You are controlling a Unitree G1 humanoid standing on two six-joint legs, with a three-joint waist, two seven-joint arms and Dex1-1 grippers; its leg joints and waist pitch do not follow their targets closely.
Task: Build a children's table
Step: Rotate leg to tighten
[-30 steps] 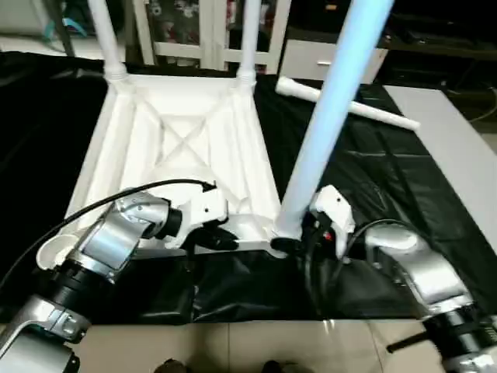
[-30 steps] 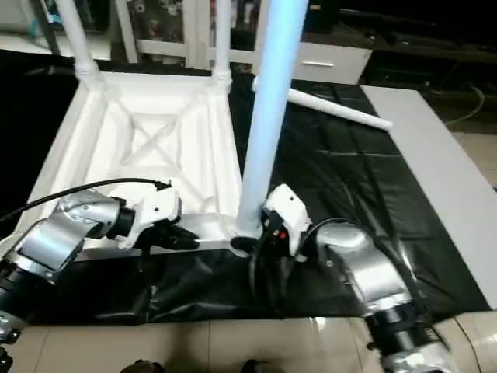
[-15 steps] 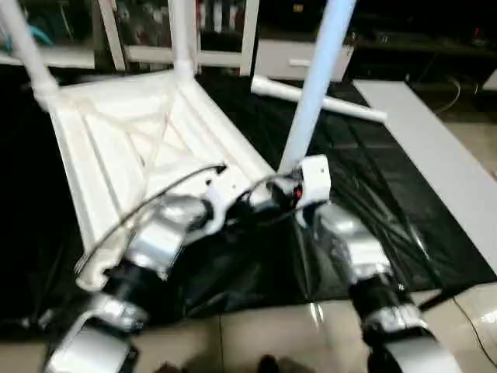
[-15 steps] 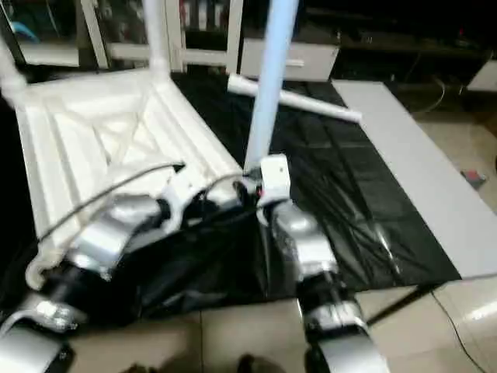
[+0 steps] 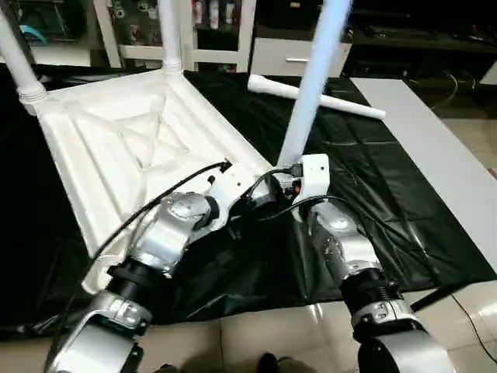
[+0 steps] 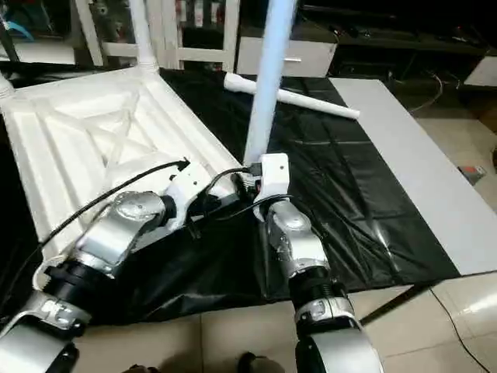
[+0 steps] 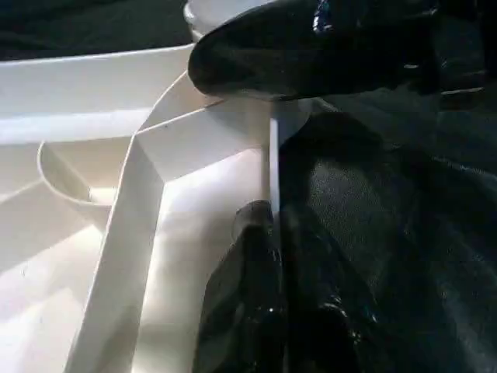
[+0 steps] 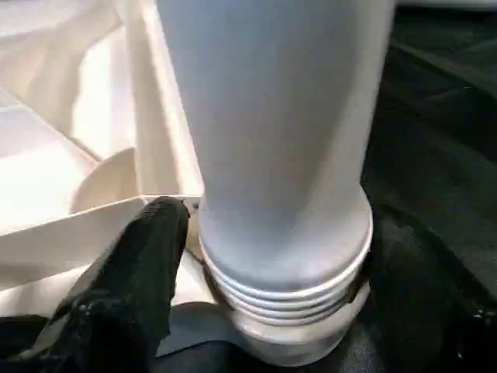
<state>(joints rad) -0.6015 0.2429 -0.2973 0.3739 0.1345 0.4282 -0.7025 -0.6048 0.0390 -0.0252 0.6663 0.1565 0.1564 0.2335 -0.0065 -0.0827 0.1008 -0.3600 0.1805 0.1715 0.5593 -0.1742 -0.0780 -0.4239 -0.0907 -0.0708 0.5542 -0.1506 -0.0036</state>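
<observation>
A black sheet [image 5: 404, 194] is spread over the work surface, and the white table top [image 5: 116, 155] is laid on it upside down, X-ribbed underside up, turned at an angle to the sheet's edge. Two legs [image 5: 169, 35] are seated upright in the far corner sockets. A third leg [image 5: 311, 93] is stood upright in the near right corner socket, ribbed collar sitting at the socket mouth [image 8: 287, 311]. The fourth leg [image 5: 314, 95] is left lying flat on the sheet, to the right of the top.

The right gripper [image 8: 272, 311] is closed around the base of the third leg, one finger either side of the collar. The left gripper [image 7: 272, 256] is pinched on the top's thin rim [image 7: 273, 163] just beside that corner; contact looks firm, though the view is dim.
</observation>
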